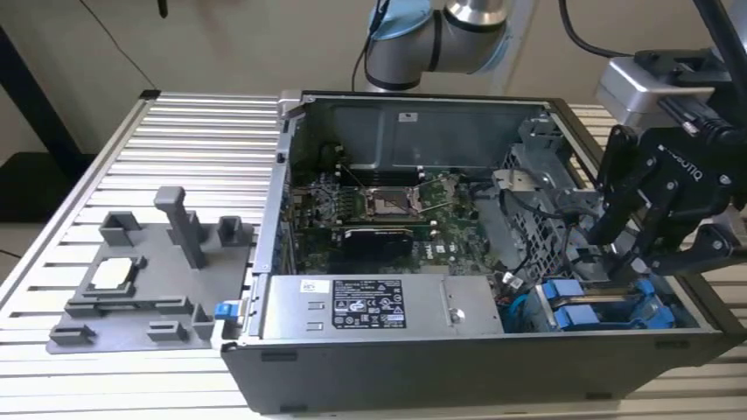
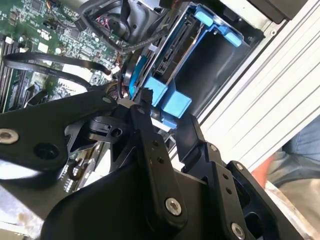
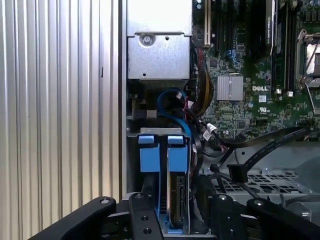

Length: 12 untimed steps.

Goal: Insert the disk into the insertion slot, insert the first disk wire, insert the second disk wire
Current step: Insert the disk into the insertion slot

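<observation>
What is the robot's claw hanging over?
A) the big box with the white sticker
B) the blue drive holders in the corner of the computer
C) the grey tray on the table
B: in the exterior view the claw hangs just above the blue drive holders in the corner of the open computer.
</observation>
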Motion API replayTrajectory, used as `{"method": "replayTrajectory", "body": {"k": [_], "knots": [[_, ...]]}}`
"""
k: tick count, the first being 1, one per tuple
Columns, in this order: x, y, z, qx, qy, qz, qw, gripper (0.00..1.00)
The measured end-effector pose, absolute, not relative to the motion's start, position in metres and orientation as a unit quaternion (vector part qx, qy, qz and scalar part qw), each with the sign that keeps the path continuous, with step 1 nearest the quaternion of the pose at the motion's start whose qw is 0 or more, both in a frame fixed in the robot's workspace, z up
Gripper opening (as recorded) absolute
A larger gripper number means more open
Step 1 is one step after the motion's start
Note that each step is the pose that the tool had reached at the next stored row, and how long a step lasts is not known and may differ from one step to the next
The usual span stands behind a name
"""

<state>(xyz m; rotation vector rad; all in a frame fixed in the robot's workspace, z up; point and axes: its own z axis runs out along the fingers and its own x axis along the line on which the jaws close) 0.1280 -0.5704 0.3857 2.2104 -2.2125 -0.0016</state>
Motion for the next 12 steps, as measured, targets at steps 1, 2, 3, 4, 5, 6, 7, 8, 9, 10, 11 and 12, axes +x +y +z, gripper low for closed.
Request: {"method": "replayTrajectory", "body": {"k": [1, 2, 3, 4, 5, 6, 7, 8, 9, 10, 11, 12], "knots": [[0.1280, -0.5705, 0.3858, 0.708, -0.706, 0.006, 0.001, 0.47], [0.1279, -0.5705, 0.3858, 0.709, -0.705, 0.013, -0.006, 0.47], [0.1279, -0.5705, 0.3857, 0.710, -0.704, 0.019, -0.013, 0.47], [0.1279, -0.5705, 0.3857, 0.711, -0.703, 0.025, -0.019, 0.47], [0.1279, -0.5705, 0.3857, 0.712, -0.701, 0.032, -0.025, 0.47], [0.1279, -0.5705, 0.3857, 0.713, -0.700, 0.038, -0.032, 0.47], [0.1284, -0.5703, 0.3856, 0.713, -0.699, 0.041, -0.034, 0.47], [0.1294, -0.5700, 0.3854, 0.714, -0.698, 0.041, -0.035, 0.47], [0.1307, -0.5696, 0.3854, 0.715, -0.697, 0.041, -0.035, 0.47], [0.1321, -0.5693, 0.3854, 0.715, -0.697, 0.041, -0.035, 0.47], [0.1338, -0.5688, 0.3853, 0.716, -0.697, 0.041, -0.035, 0.47], [0.1357, -0.5683, 0.3851, 0.716, -0.696, 0.041, -0.035, 0.47]]}}
